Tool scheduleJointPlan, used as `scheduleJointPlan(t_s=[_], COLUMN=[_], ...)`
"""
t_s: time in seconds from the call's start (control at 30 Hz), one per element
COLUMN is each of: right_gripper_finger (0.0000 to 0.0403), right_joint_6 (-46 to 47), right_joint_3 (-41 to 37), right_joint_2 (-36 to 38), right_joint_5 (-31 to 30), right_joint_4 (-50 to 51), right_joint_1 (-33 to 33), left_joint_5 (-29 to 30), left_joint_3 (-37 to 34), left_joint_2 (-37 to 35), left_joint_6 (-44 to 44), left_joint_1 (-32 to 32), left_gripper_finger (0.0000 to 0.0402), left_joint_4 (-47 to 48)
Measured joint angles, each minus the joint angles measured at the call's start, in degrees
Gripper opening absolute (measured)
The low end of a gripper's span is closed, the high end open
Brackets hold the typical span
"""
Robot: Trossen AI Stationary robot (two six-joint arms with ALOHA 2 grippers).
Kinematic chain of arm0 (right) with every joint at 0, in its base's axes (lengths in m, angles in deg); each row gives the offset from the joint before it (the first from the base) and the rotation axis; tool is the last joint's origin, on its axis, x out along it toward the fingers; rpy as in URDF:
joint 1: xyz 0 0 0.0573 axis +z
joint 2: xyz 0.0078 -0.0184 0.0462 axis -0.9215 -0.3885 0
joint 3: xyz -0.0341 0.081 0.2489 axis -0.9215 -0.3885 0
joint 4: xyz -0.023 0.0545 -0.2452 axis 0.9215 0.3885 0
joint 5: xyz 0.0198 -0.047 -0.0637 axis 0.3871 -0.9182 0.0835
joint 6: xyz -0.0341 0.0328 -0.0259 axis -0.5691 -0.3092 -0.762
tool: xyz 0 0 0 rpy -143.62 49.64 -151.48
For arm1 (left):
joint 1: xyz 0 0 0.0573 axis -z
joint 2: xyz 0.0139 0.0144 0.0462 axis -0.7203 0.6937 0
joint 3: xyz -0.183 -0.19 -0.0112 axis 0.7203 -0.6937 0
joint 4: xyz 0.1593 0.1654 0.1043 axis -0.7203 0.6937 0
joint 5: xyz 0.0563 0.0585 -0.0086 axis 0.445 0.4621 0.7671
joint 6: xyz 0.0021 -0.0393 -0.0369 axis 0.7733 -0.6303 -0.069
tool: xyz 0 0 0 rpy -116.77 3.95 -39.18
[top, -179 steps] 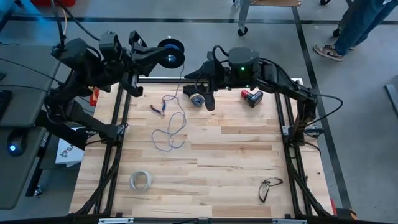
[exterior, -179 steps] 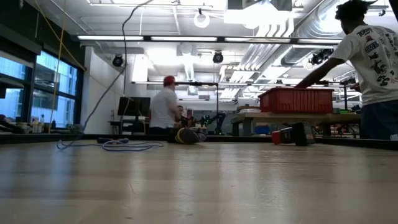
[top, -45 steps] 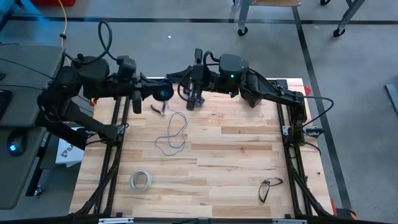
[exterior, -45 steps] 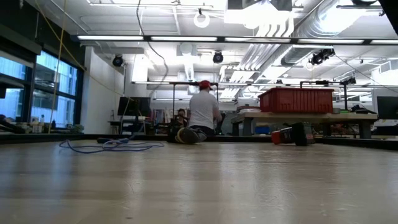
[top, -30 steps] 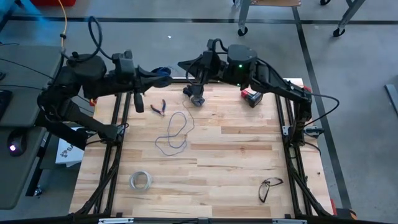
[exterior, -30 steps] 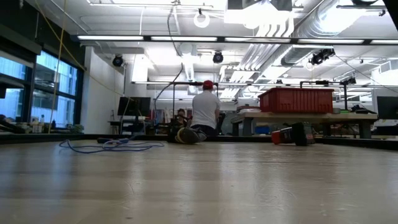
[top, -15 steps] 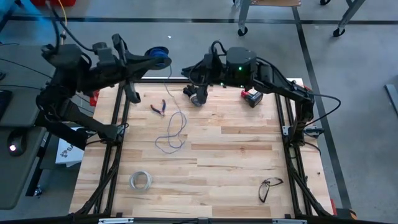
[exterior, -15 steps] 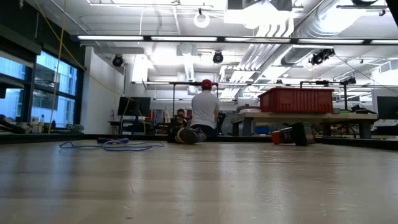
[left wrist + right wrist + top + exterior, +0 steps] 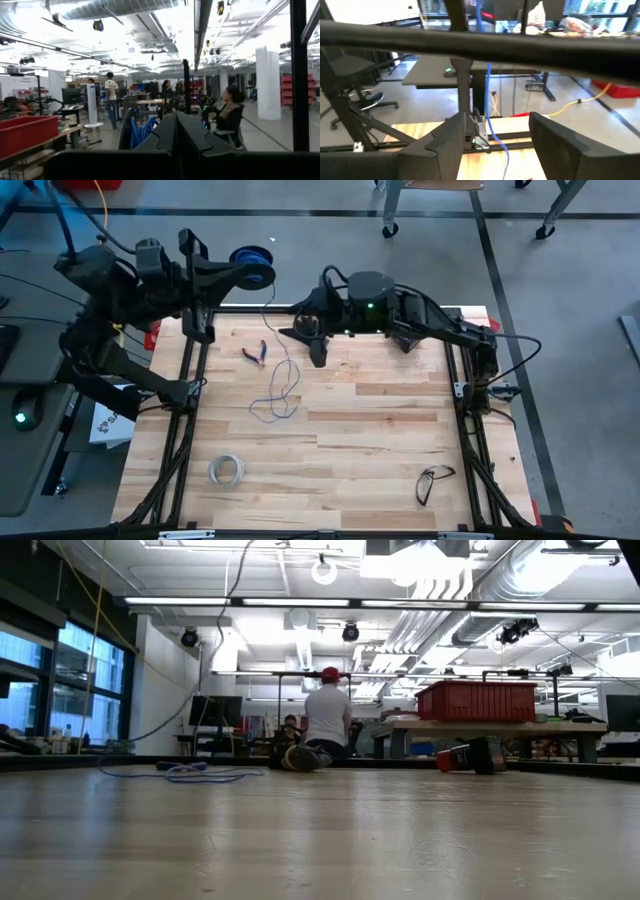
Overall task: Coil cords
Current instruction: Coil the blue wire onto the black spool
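Observation:
The thin bluish wire [image 9: 278,395] lies in loose loops on the wooden table [image 9: 380,440] and climbs off it to the small dark spool [image 9: 252,268]. My left gripper [image 9: 238,272] is shut on that spool, raised beyond the table's far left edge. The spool [image 9: 136,131], wound with blue wire, shows beside the shut fingers of my left gripper [image 9: 175,122]. My right gripper [image 9: 303,345] hangs open over the far middle of the table. In the right wrist view the wire [image 9: 489,117] runs down between its spread fingers [image 9: 445,142]; whether it touches them I cannot tell. My left gripper holds the spool at its fingertips, by the side flange [image 9: 150,134] next to the fingers. The fingers themselves hide what lies between them. They reach roughly level from the table's left, tipped slightly up. The spool is lifted clear, and the wire trails from it down to the table.
Small pliers [image 9: 254,352] lie left of the wire loops. A whitish tape ring [image 9: 227,471] sits near the front left, and glasses [image 9: 432,482] near the front right. A red-black object [image 9: 465,757] stands at the far right. People are in the room beyond.
My left gripper has turned a little and shifted the spool slightly to the left. My right gripper has opened and swung a little toward the table's left and down; the wire now runs free between its fingers.

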State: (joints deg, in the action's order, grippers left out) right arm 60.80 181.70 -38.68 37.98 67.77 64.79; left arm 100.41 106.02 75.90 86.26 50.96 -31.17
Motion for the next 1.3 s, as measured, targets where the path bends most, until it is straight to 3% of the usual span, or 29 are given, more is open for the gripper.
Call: scheduleJointPlan(t_s=[0.13,0.63,0.8,1.03,1.17,1.3], right_gripper_finger=[0.0212,0.0205,0.0153,0.0014,0.0004,0.0002], right_joint_6=[0.0,-1.7,-1.5,-1.3,-3.9,-7.6], right_joint_3=[0.0,0.0,0.0,0.0,0.0,0.0], right_joint_2=[-1.2,-2.1,-2.1,-2.1,-2.1,-2.8], right_joint_5=[3.1,5.2,4.9,2.4,-0.3,-2.5], right_joint_4=[-1.9,-4.1,-4.3,-4.2,-4.2,-6.2], right_joint_1=[0.0,0.0,0.1,0.9,2.3,4.4], left_joint_5=[0.0,0.0,0.0,0.0,0.1,-1.2], left_joint_3=[-0.1,0.0,-0.1,-0.1,-0.1,-0.1], left_joint_2=[0.5,2.2,3.0,3.1,2.9,2.8], left_joint_6=[-1.3,-4.5,-4.4,-4.6,-6.3,-16.4], left_joint_1=[0.0,0.0,0.0,0.0,0.0,0.0], left_gripper_finger=[0.0002,0.0001,0.0001,0.0001,0.0001,0.0001], left_joint_4=[0.0,-5.0,-5.8,-6.5,-6.9,-6.9])
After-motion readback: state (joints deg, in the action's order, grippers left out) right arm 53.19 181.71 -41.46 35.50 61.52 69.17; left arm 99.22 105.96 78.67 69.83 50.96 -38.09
